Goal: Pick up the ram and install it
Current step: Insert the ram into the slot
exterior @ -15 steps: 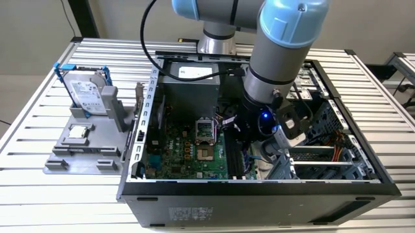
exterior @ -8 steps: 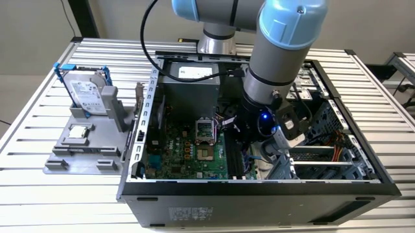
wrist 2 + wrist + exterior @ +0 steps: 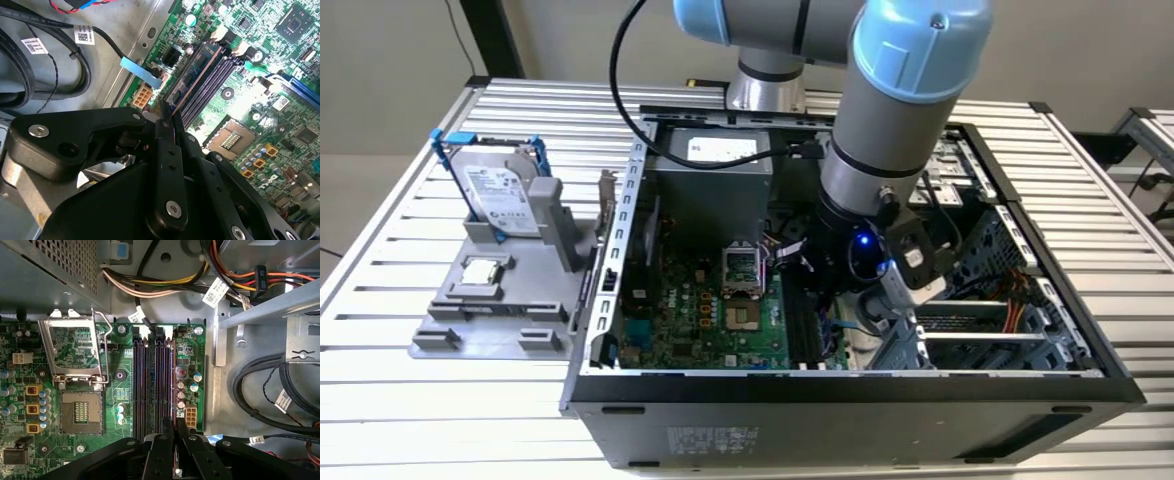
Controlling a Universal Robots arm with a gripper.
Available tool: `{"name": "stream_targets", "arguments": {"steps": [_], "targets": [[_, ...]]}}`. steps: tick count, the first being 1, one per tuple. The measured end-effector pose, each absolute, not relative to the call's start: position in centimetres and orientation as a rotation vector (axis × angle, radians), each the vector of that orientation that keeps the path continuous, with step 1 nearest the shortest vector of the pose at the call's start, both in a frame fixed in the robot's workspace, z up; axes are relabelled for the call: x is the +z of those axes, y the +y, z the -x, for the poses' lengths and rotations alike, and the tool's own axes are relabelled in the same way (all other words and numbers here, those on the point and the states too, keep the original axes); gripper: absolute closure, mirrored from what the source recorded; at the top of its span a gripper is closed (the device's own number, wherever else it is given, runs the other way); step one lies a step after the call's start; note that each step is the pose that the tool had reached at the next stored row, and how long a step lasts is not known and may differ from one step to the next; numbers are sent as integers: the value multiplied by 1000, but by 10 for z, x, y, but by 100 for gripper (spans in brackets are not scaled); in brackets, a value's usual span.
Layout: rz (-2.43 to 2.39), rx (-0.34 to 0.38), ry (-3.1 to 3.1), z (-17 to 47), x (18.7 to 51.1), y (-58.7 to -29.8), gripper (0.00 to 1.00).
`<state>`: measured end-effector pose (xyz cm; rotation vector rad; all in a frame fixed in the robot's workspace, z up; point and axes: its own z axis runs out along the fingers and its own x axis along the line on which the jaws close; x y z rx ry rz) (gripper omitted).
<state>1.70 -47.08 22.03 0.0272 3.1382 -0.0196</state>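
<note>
1. While the grey and light-blue robot arm (image 3: 894, 120) reaches down into the open black desktop computer case (image 3: 854, 385), its black two-fingered gripper (image 3: 168, 112) hangs over the bank of long dark memory slots (image 3: 150, 385) on the green motherboard (image 3: 120, 390).
2. In both wrist views the fingers stand close together, clamped on the middle of the ram (image 3: 200, 70), a long, thin, dark bluish circuit-board stick with a coppery edge.
3. Held on edge, the stick lies lengthwise along the outermost slot, the one nearest the board's rim and the small white connector (image 3: 190, 415). Whether it is pressed fully home cannot be told.
4. In the first wrist view the ram (image 3: 173, 390) shows only as a thin line running away from the gripper (image 3: 175, 426) toward the white latches at the slots' far end.
5. Beside the slots sits the square silver processor socket (image 3: 82, 412), its metal retention frame (image 3: 75, 347) swung open.
6. Bundled black, yellow and orange cables (image 3: 260, 390) run along the grey case floor next to the board.
7. In the exterior view, a grey plastic parts stand (image 3: 480, 300) rests on the slatted metal table (image 3: 400, 400) to the exterior view's left of the case, well apart from the gripper. It holds an upright silver hard drive with blue rails (image 3: 500, 190) and a small square silver chip (image 3: 480, 270) lying flat.
</note>
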Motion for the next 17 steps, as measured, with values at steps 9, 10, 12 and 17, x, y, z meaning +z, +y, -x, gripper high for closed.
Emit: {"name": "stream_targets", "arguments": {"steps": [9, 10, 12, 17], "targets": [[-27, -19, 3140, -15, 220, -471, 100], [-27, -19, 3140, -15, 220, -471, 100], [-27, -19, 3141, -15, 219, -471, 100], [-27, -20, 3143, -15, 217, -471, 100]]}}
